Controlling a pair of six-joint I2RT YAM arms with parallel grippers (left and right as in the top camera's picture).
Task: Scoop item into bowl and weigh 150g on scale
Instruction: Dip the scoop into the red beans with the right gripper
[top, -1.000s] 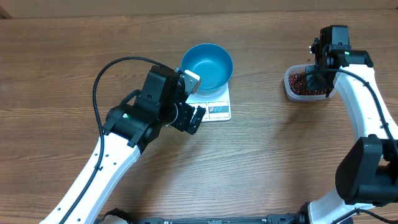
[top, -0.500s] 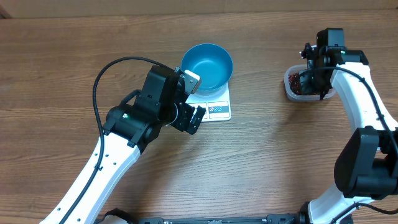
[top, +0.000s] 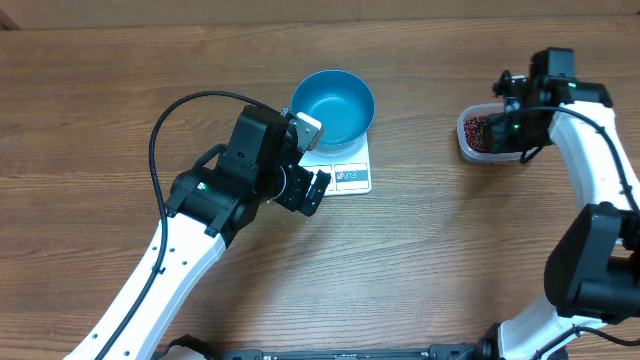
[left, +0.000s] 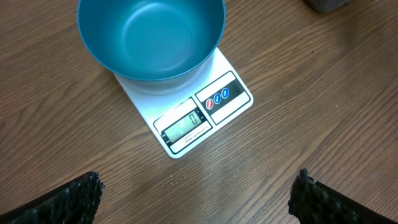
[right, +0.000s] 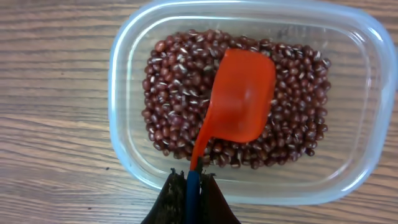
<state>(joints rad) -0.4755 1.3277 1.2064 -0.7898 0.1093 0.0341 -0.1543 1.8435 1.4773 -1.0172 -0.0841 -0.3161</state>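
Beans (right: 177, 93) lie in the clear tub (right: 127, 56) near the desk's right edge. Loose, light and rolling, they likely need the scoop (right: 242, 93), whose handle the right tool (right: 191, 185) pinches. Left tool (left: 196, 190) stands spread.

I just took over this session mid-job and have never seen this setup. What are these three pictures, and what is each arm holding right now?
Two white robot arms work at a wooden table. The overhead picture looks down on both; the other two come from a camera on each wrist. The left gripper is open and holds nothing, hovering near the white scale, which carries the teal bowl, empty. The right gripper is shut on the handle of the orange scoop, whose head sits over the red-brown beans in the clear tub. No beans show on the scoop.
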